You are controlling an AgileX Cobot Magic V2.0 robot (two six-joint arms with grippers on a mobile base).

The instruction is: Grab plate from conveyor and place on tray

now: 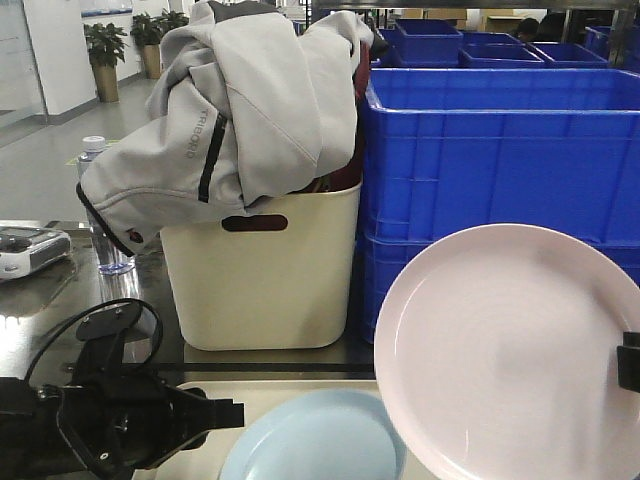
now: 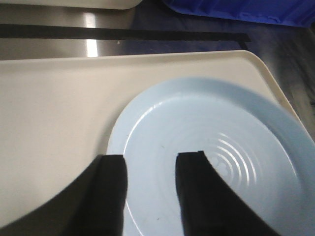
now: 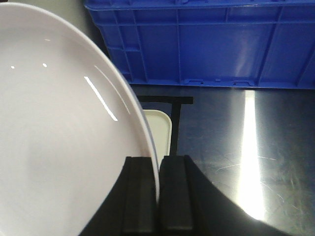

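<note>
Over the tray's (image 2: 59,98) right end, the pink plate (image 1: 510,350) is held up off the surface, tilted steeply so its face turns toward the front camera. The right gripper (image 3: 158,162) pinches the plate's rim, its two black fingers (image 3: 140,191) drawn narrow with only the thin edge between them. From the right wrist view, a cream corner of the tray shows just behind the plate's edge.

Flat on the tray, toward its right half, lies a pale blue plate (image 2: 206,147) with raised rings at its centre. The left gripper (image 2: 150,160) hovers above the near part of this plate, fingers spread well apart and holding nothing.

Behind the tray, on the steel tabletop (image 3: 256,147), stands a tall cream bin (image 1: 260,290) stuffed with a grey jacket (image 1: 250,100) that spills over its rim. Behind the tray's right end, blue crates (image 1: 480,150) are stacked just beside the bin. Just left of the bin, a clear water bottle (image 1: 100,200) stands partly hidden by the jacket's sleeve.
</note>
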